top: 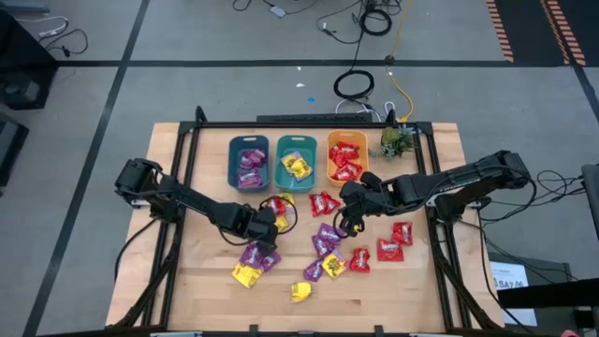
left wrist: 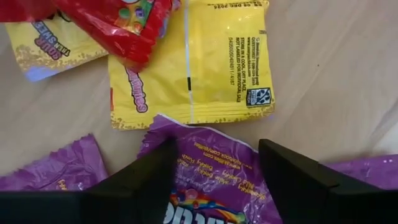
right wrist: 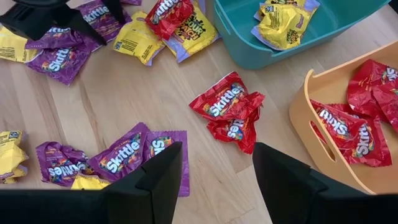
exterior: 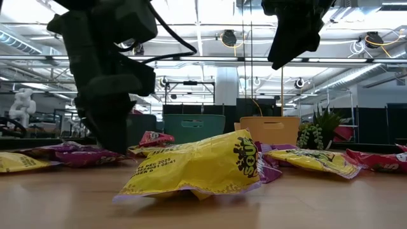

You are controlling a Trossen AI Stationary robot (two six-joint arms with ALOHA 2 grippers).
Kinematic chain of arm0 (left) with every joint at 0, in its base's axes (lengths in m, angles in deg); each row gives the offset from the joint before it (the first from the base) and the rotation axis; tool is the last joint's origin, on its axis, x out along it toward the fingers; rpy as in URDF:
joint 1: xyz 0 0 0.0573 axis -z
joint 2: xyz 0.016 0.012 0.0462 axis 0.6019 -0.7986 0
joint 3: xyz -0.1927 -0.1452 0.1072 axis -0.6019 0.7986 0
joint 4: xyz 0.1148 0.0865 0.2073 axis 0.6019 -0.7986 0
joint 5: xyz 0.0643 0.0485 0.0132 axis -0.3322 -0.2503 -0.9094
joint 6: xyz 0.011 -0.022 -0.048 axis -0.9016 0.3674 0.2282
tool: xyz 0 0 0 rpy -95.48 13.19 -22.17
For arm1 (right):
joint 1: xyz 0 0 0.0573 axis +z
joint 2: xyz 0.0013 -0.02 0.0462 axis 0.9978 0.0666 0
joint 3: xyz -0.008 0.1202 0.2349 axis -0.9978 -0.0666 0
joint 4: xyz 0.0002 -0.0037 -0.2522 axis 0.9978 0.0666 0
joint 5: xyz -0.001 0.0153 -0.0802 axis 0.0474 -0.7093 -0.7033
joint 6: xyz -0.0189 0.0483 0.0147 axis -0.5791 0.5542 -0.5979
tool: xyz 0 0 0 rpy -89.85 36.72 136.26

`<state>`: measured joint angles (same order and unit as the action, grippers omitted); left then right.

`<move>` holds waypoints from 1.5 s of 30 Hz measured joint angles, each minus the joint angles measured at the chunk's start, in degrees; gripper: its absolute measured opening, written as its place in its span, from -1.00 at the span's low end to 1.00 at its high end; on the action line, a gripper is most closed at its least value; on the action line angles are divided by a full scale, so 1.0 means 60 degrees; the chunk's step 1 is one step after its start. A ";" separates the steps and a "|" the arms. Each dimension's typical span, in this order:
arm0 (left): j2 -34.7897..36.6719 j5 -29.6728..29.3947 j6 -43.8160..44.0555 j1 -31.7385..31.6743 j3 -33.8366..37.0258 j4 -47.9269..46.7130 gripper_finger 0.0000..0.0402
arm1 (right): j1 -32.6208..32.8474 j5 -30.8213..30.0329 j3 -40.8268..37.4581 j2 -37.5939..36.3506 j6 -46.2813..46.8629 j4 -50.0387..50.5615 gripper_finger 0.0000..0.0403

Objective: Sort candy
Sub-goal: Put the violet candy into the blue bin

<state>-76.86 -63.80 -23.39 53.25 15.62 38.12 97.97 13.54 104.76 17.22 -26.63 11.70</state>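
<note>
**Left tool poised over a purple packet**

The left tool was low on the worktop, near its middle, jaws spread either side of a purple candy packet lying flat, not yet pinched. Just beyond lay a yellow packet partly under a red packet. The right tool hung open above two overlapping red packets, holding nothing. Three bins along the far edge, a blue bin, a teal bin and an orange bin, already held purple, yellow and red candy.

To do this well, the left tool probably needed to press down, close on the purple wrapper alone, and avoid snagging its neighbours.
</note>
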 joint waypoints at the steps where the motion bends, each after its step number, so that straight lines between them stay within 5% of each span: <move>1: -0.0001 0.0000 -0.0146 0.0009 0.0000 -0.0030 0.12 | 0.0000 0.0000 0.0000 0.0000 0.0000 0.0000 -0.07; 12: -0.0016 0.0222 -0.0833 0.0055 -0.0225 -0.0261 -0.94 | 0.0000 -0.0039 0.0000 0.0000 0.0004 -0.0137 -0.07; 20: 0.0429 -0.0113 -0.0836 0.0066 -0.1093 -0.1891 -0.98 | 0.0000 -0.0037 0.0000 0.0000 0.0004 -0.0147 -0.07; 29: 0.2760 -0.1047 -0.1155 -0.0531 -0.1806 -0.2375 -0.99 | -0.0007 -0.0038 0.0000 -0.0002 0.0114 -0.0567 -0.07; 35: 0.3801 -0.1613 -0.1879 -0.2479 -0.1801 -0.3272 -0.99 | -0.0007 -0.0036 0.0000 -0.0004 0.0385 -0.0921 -0.07; 45: 0.3684 -0.0057 -0.5624 -0.6120 -0.1390 -0.2917 -0.98 | -0.0007 -0.0036 0.0000 -0.0004 0.1438 -0.0974 -0.07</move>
<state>-54.76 -64.14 -57.13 16.53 7.28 20.62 97.93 13.32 104.76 17.20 -18.01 5.86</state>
